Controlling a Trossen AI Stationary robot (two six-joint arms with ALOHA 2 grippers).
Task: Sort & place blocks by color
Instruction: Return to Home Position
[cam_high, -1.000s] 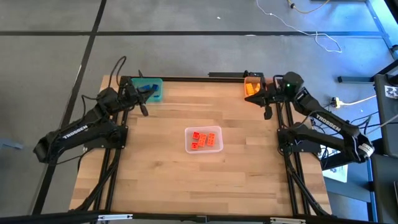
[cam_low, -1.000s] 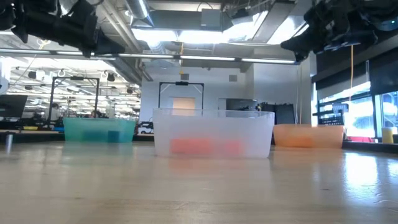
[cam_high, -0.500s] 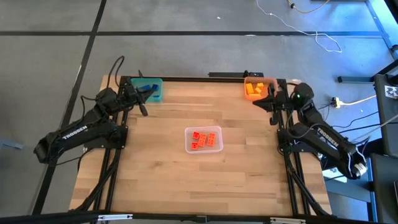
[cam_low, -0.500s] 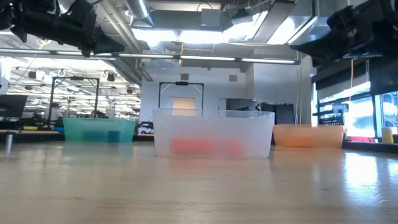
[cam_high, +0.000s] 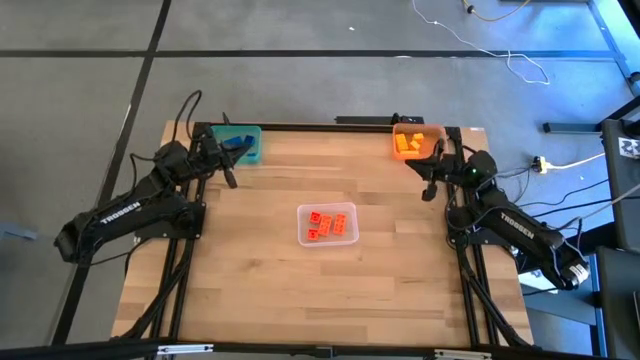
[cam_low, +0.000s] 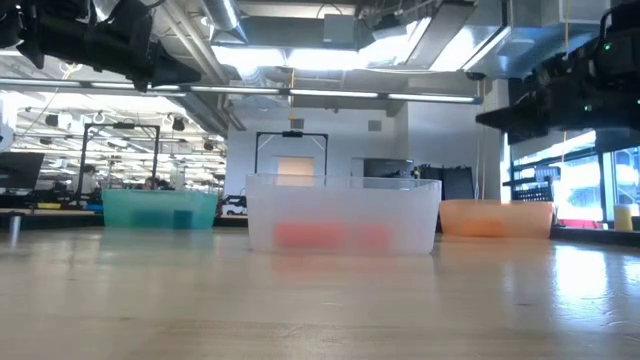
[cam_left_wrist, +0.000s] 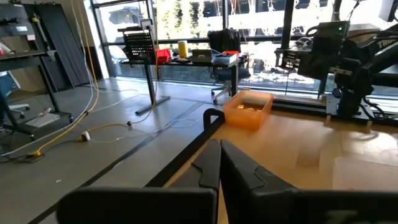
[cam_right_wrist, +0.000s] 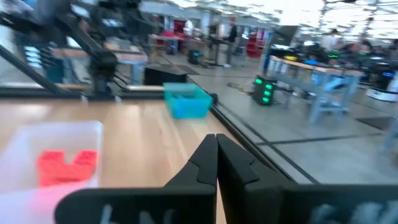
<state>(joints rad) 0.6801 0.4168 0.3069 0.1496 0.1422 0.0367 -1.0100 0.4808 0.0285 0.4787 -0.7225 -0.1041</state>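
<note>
Red-orange blocks (cam_high: 328, 223) lie in the clear bin (cam_high: 303, 237) at the table's middle. Blue blocks (cam_high: 237, 142) sit in the teal bin (cam_high: 252, 152) at the far left, and yellow and orange blocks (cam_high: 407, 142) in the orange bin (cam_high: 398, 152) at the far right. My left gripper (cam_high: 232, 178) hangs shut and empty just near of the teal bin; its wrist view shows the fingers (cam_left_wrist: 211, 163) closed together. My right gripper (cam_high: 430, 190) is shut and empty, near of the orange bin by the right edge; its fingers (cam_right_wrist: 208, 157) meet too.
The low view shows the three bins in a row: teal bin (cam_low: 160, 208), clear bin (cam_low: 343, 212), orange bin (cam_low: 497, 217), with bare wood in front. Black frame rails (cam_high: 460, 250) run along both table sides. Cables (cam_high: 520, 60) lie on the floor beyond.
My right arm has drawn back from the orange bin toward the table's near and right edges and has come down lower, its fingers staying shut. The bins and blocks have not moved.
</note>
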